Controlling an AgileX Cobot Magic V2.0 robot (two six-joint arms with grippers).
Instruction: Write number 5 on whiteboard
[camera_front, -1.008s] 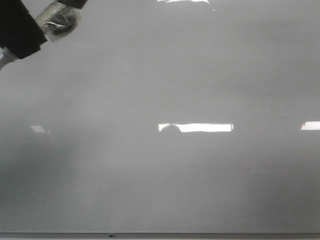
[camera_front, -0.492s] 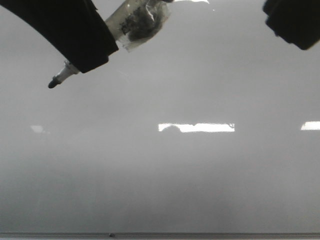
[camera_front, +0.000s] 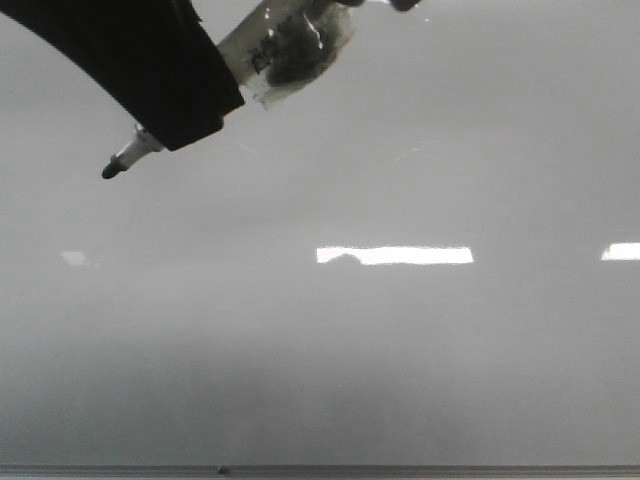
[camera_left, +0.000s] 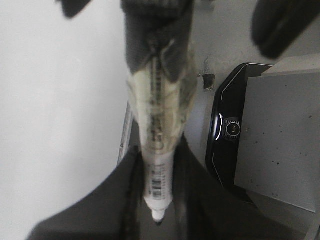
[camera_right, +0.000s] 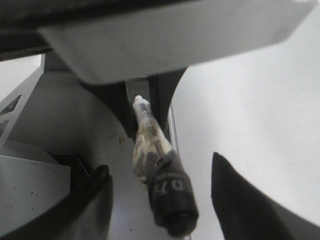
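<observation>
The glossy grey whiteboard (camera_front: 400, 340) fills the front view; the number 5 is out of view. My left gripper (camera_front: 175, 125), a black mass at the top left, is shut on a white marker (camera_front: 135, 152). The marker's dark tip (camera_front: 110, 171) points down-left above the board, and its tape-wrapped barrel (camera_front: 290, 45) runs up to the right. In the left wrist view the marker (camera_left: 159, 175) sits between the left gripper's (camera_left: 159, 155) fingers. My right gripper (camera_right: 159, 167) is open, one finger on each side of the marker's black back end (camera_right: 170, 200), not touching it.
The board's thin grey frame edge (camera_front: 320, 470) runs along the bottom of the front view. Bright light reflections (camera_front: 395, 255) lie across the board. A black device with a round lens (camera_left: 232, 127) and a grey speckled plate (camera_left: 280, 145) in the left wrist view are my right gripper's wrist camera and body.
The left gripper swung in from the top-left corner with the marker, then held almost still. The right gripper, at the top right half a second ago, has moved left and almost left the front view.
</observation>
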